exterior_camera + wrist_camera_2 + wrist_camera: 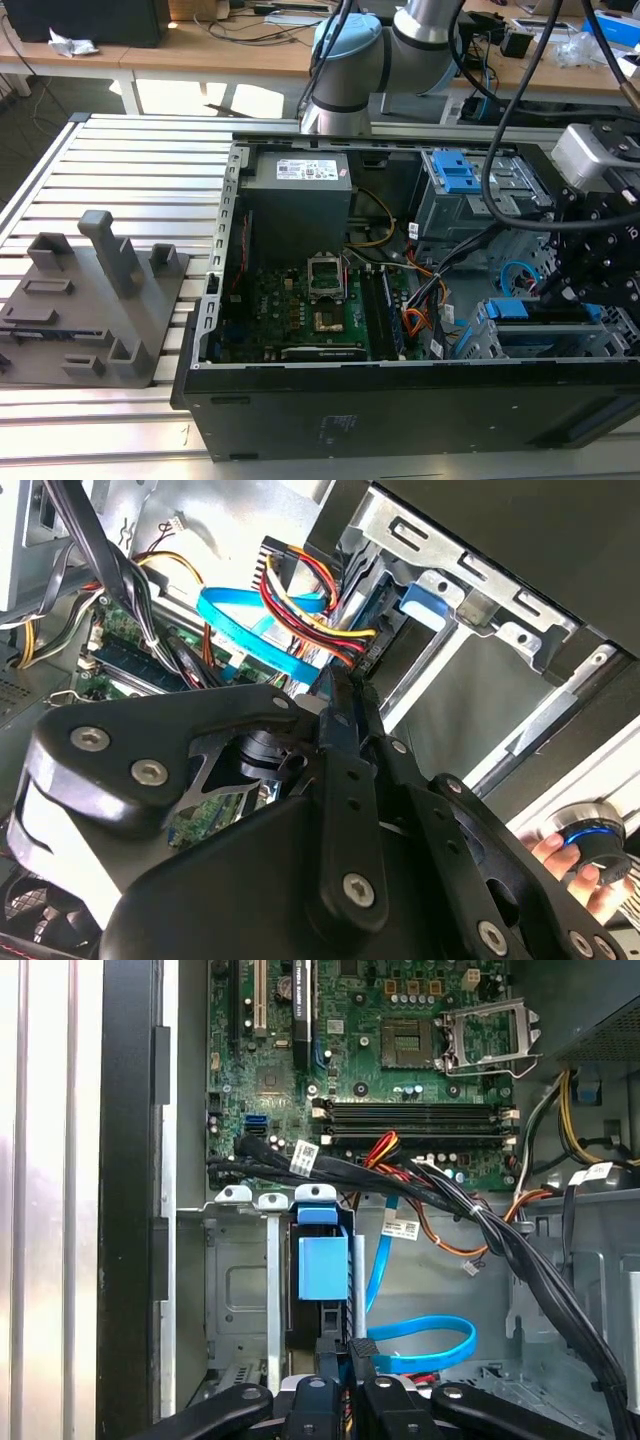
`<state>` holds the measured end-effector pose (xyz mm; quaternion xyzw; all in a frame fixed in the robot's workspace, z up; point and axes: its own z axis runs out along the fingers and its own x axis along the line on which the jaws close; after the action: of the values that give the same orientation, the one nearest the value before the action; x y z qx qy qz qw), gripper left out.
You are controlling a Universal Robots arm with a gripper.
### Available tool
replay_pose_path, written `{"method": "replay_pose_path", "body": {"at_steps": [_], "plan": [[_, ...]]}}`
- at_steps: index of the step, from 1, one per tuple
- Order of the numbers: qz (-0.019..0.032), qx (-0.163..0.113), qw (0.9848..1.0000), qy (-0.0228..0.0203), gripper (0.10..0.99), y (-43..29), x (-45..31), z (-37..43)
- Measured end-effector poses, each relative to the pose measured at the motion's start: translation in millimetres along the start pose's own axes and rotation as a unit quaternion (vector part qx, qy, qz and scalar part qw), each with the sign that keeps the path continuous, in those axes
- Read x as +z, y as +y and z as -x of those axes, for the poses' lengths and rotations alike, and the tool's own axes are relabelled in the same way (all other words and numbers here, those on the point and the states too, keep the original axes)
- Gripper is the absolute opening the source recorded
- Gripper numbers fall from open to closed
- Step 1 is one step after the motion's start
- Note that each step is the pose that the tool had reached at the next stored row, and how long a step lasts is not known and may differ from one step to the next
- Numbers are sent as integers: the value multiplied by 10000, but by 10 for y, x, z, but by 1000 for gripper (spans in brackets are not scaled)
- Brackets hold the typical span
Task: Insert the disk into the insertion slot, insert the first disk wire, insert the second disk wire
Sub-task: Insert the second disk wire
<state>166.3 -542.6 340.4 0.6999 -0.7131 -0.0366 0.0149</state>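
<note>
Exterior view: the open computer case lies on a ribbed metal desk; the arm's black pincer hangs over the case's corner at the exterior view's right, just above the insertion slot, where the blue-framed disk sits. A loop of the second disk wire shows beside the pincer. Second wrist view: the pincer has its fingers drawn together, pinching a small dark plug; the second disk wire runs flat just past the fingertips, beside a red-yellow-black wire bundle, near the light grey slot. First wrist view: the pincer sits directly before the disk, seated edge-on in the insertion slot; the second disk wire curls just beside the fingertips, with the motherboard beyond.
</note>
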Motion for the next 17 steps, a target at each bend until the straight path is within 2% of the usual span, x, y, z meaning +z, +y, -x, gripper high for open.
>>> {"method": "replay_pose_path", "body": {"at_steps": [15,17], "plan": [[1,0,10000,-3,173,11,48,-5],[0,1,10000,5,298,11,42,-5]]}}
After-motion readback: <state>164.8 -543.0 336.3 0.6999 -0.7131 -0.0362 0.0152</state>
